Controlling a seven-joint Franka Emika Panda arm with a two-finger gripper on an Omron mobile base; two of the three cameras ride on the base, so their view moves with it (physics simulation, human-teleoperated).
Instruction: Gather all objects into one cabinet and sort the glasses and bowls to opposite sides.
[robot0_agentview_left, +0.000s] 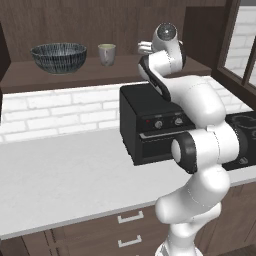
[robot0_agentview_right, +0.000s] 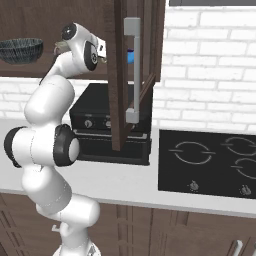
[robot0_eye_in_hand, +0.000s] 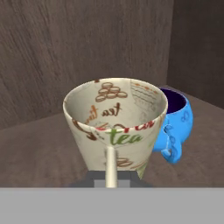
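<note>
My gripper (robot0_eye_in_hand: 111, 177) is shut on the handle of the beige glass (robot0_eye_in_hand: 116, 120), printed with "tea" lettering, held upright just above the cabinet shelf (robot0_eye_in_hand: 39, 148). Right behind it on the shelf sits the small bright-blue mug (robot0_eye_in_hand: 177, 124) with a dark purple inside, touching or nearly touching the glass. From the left base view the hand (robot0_agentview_left: 145, 48) reaches into the right part of the cabinet. At the shelf's left end stands the wide dark striped bowl (robot0_agentview_left: 59, 56), with the grey glass (robot0_agentview_left: 106, 54) beside it. The blue mug (robot0_agentview_right: 131, 56) peeks out behind the open door.
The cabinet door (robot0_agentview_right: 120, 75) with its grey bar handle (robot0_agentview_right: 132, 70) stands open, edge-on, to the right of the hand. A black toaster oven (robot0_agentview_left: 150, 125) sits on the counter under the shelf. A cooktop (robot0_agentview_right: 210, 165) lies to the right. Drawers (robot0_agentview_left: 130, 230) run below the counter.
</note>
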